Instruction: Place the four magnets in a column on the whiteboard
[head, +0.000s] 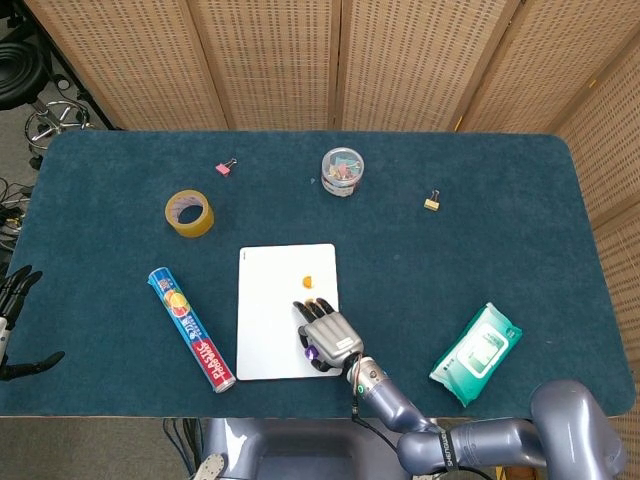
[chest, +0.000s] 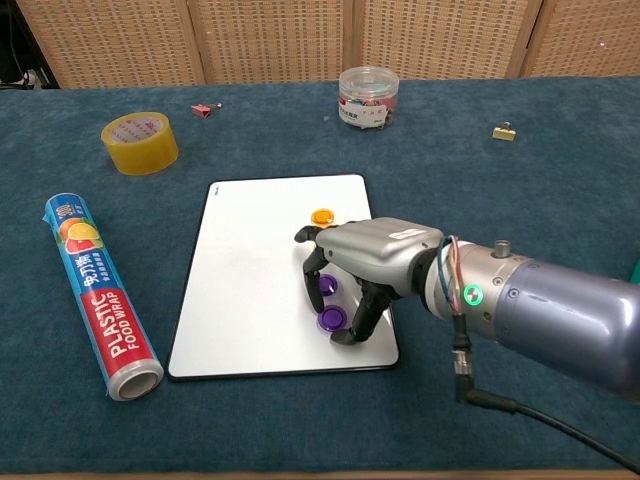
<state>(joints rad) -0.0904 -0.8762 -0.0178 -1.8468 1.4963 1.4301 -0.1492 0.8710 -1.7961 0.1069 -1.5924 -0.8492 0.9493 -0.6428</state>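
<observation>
The white whiteboard (chest: 250, 290) lies flat at the table's near middle. An orange magnet (chest: 322, 216) sits near its far right edge, also seen in the head view as the orange magnet (head: 307, 281). My right hand (chest: 372, 262) arches over the board's near right part. Its thumb and a finger pinch a purple magnet (chest: 331, 319) against the board. A second purple magnet (chest: 328, 286) lies just beyond it, under the fingers. Anything further under the palm is hidden. My left hand (head: 14, 300) hangs off the table's left edge, fingers apart and holding nothing.
A plastic wrap roll (chest: 100, 295) lies left of the board and a yellow tape roll (chest: 140, 142) sits beyond it. At the back are a pink binder clip (chest: 203, 110), a jar of clips (chest: 368, 96) and a gold binder clip (chest: 503, 131). A wipes pack (head: 477, 352) lies near right.
</observation>
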